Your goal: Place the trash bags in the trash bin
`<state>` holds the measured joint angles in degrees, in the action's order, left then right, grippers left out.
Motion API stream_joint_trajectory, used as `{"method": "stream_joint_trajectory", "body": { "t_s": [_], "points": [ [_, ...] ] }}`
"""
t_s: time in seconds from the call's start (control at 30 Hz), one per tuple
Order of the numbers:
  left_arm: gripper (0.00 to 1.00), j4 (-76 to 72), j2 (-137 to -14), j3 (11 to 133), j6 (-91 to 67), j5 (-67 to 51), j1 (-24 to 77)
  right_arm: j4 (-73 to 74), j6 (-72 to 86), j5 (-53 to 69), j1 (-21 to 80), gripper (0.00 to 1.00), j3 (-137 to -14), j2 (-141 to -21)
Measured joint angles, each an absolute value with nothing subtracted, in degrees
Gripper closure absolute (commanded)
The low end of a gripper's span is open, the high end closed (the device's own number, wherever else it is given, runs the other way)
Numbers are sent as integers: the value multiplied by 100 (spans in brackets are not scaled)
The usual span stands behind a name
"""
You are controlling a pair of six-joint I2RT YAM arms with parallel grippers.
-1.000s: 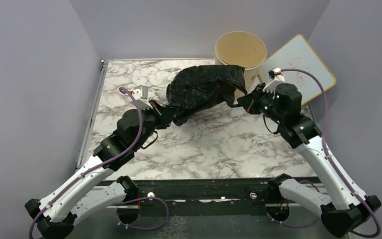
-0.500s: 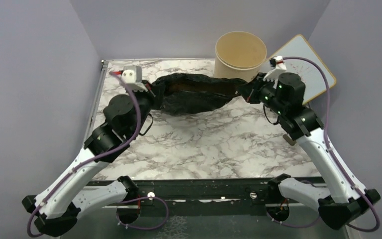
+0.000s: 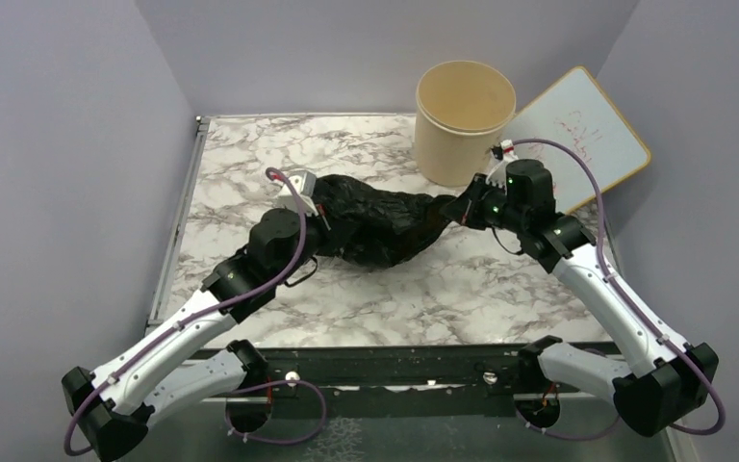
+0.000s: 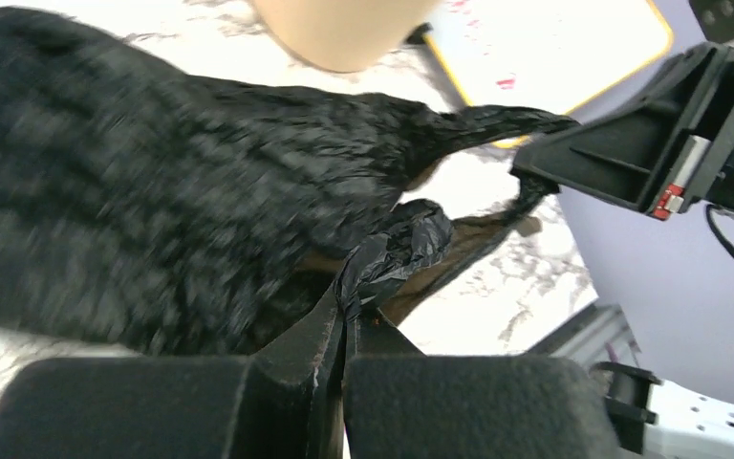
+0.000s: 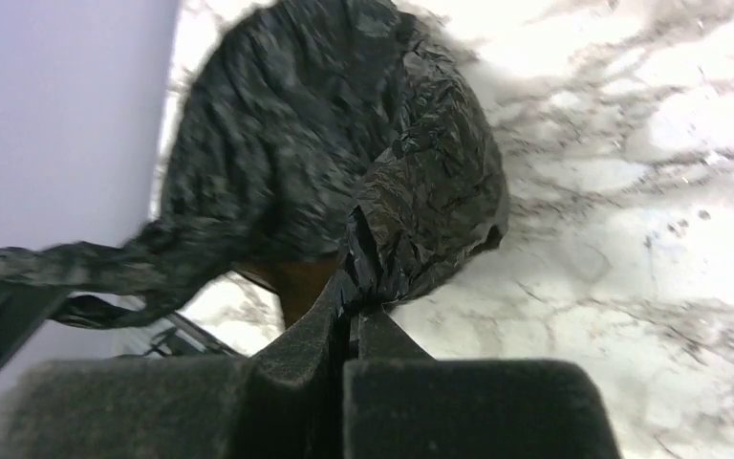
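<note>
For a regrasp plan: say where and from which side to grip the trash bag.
Grip the trash bag by its gathered ends, from left and right, where the left gripper and right gripper pinch it: plastic bunches thin there; the middle lies slack.

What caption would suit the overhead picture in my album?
The left pincer and right pincer each grip one end of the black trash bag over the marble table, near the beige trash bin.

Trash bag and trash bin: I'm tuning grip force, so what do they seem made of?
Trash bag: thin black plastic film, glossy, shown by fine crinkles and bunching. Trash bin: rigid, matte beige, smooth wall; plastic or cardboard, cannot tell which.
</note>
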<state>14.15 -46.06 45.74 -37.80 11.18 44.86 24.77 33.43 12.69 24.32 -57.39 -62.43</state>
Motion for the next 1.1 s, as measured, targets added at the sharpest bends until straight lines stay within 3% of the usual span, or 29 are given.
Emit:
{"method": "stream_joint_trajectory", "body": {
  "t_s": [0.1,0.33,0.47,0.67,0.73,0.87,0.97,1.1],
  "points": [
    [100,1258,-5074,5017,-3675,598,4486,2296,3457,1339,2432,95,-5927,-6149],
    [100,242,-5500,5522,-3662,-569,4486,2169,3509,1441,2432,95,-6663,-6523],
    [100,132,-5732,5756,-3669,-875,4486,1898,3734,1907,2429,84,-6261,-6622],
    [100,257,-5732,5675,-3789,-867,4486,1712,3894,2036,2432,82,-5542,-6340],
    [100,296,-5706,5640,-3817,-856,4486,1658,3894,2032,2432,72,-5478,-6204],
    [100,305,-5669,5599,-3868,-867,4486,1503,3988,2008,2432,65,-5465,-6014],
    [100,263,-5800,5634,-3983,-943,4486,1223,4086,2152,2432,52,-5408,-6003],
    [100,119,-6226,5704,-4145,-1090,4486,766,4285,2414,2432,49,-5140,-5990]
  ]
}}
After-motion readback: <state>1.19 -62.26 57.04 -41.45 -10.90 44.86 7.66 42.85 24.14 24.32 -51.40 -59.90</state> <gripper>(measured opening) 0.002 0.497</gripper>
